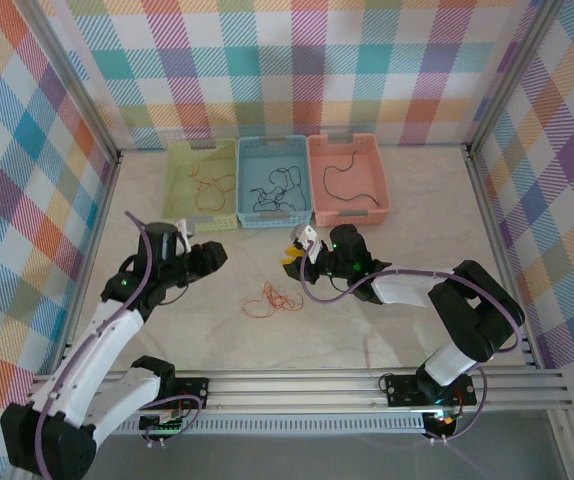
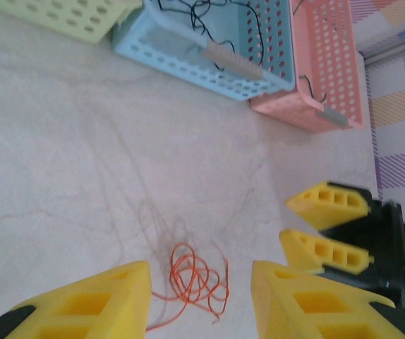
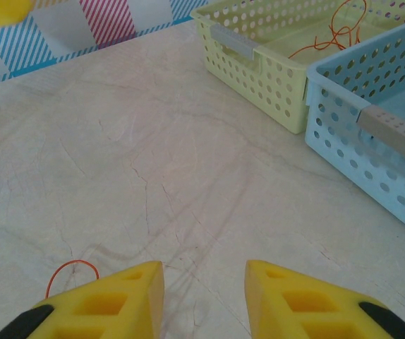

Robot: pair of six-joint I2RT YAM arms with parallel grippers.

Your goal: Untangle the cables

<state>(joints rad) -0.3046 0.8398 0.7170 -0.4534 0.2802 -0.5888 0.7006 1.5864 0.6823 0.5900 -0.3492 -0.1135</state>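
Because the orange-red cable is thread-thin, light and limp, we expect it to slip and snag on itself, so we would pinch an outer loop rather than the crossed middle. It lies loosely coiled on the surface between the arms. Our left pincer and right pincer stand partly apart, empty. The green basket, blue basket and pink basket, with wires inside, sit beyond, out of the way.

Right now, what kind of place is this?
Probably a robot practice booth. Checkered walls sit in a metal frame, a left arm and right arm are bolted at the table edge, and a green basket, blue basket and pink basket hold thin wires.
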